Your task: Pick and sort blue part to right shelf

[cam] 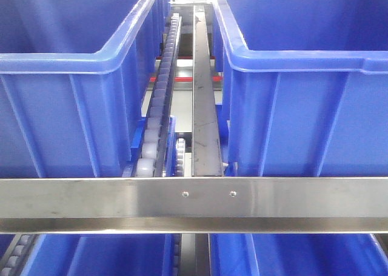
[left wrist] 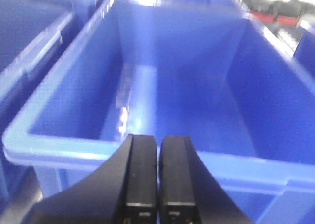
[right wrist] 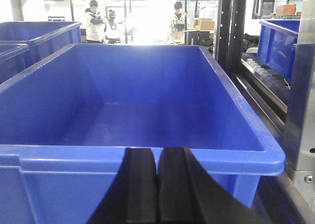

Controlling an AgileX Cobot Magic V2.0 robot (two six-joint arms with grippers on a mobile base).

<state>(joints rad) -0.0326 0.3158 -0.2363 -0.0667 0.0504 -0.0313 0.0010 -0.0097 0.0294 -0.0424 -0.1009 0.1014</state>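
Hovering at six o'clock of a blue bin (left wrist: 147, 81), left pincer (left wrist: 158, 184), black fingers (left wrist: 141, 175) pressed flat together, gripping nothing. Poised likewise at six o'clock of another blue bin (right wrist: 147, 160), right pincer (right wrist: 157, 189), jaws closed on empty air. Showing bare glossy floors in both bins, no blue part visible anywhere. Running toward twelve o'clock in the front view, a roller track (cam: 159, 112) and steel rail (cam: 203, 100) between two bins, crossed by a steel bar (cam: 194, 203). Standing far off at twelve o'clock, two people (right wrist: 93, 22).
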